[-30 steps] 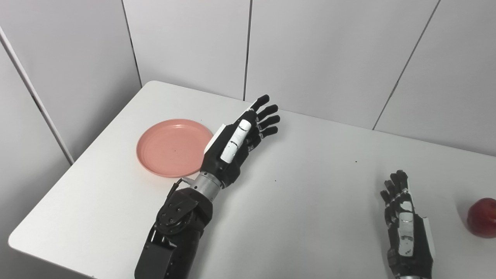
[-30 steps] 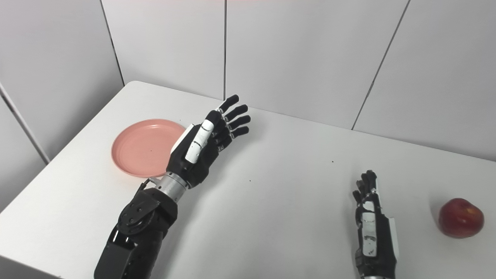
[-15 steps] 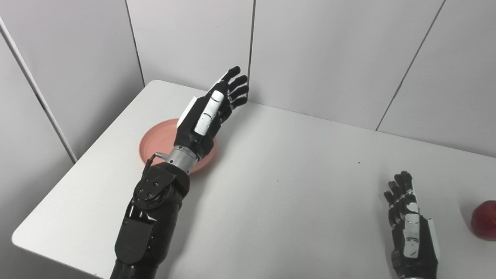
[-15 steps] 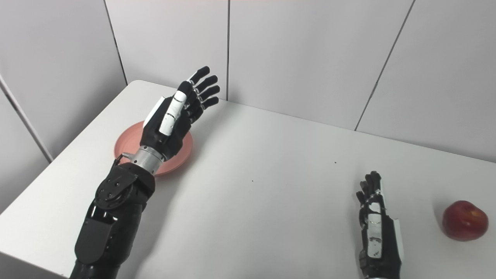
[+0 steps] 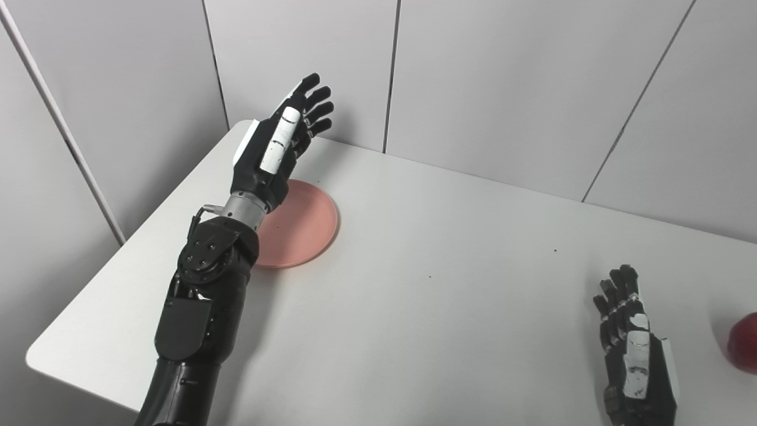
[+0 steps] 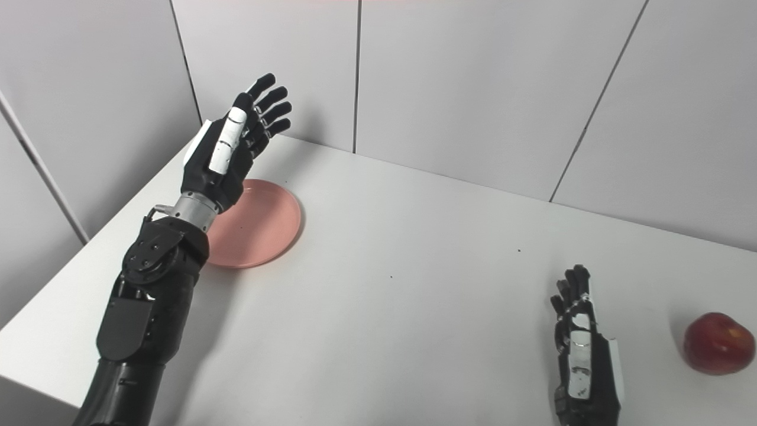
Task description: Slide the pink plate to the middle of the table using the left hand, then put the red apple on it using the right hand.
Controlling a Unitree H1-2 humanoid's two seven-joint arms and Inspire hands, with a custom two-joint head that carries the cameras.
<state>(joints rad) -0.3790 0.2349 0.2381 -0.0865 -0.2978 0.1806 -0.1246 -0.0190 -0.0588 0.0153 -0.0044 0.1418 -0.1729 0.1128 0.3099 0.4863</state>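
Observation:
The pink plate (image 5: pixel 304 222) lies flat on the white table (image 5: pixel 414 307), toward its far left corner. My left hand (image 5: pixel 278 148) is open, fingers straight and apart, raised over the plate's far left side and hiding that part; I cannot tell if it touches the plate. It also shows in the right eye view (image 6: pixel 227 151) above the plate (image 6: pixel 260 225). The red apple (image 6: pixel 717 343) sits on the table at the right edge. My right hand (image 6: pixel 582 355) is open and empty, low over the table to the left of the apple, apart from it.
Grey wall panels (image 5: pixel 502 77) stand close behind the table's far edge and along its left side. The table's near left corner (image 5: pixel 41 361) is rounded. A few small dark specks (image 5: pixel 430 276) dot the tabletop.
My left arm has swung left and away, from the plate's right side to above its far left side. The view has also shifted a little. Plate, apple and right hand stay where they were.

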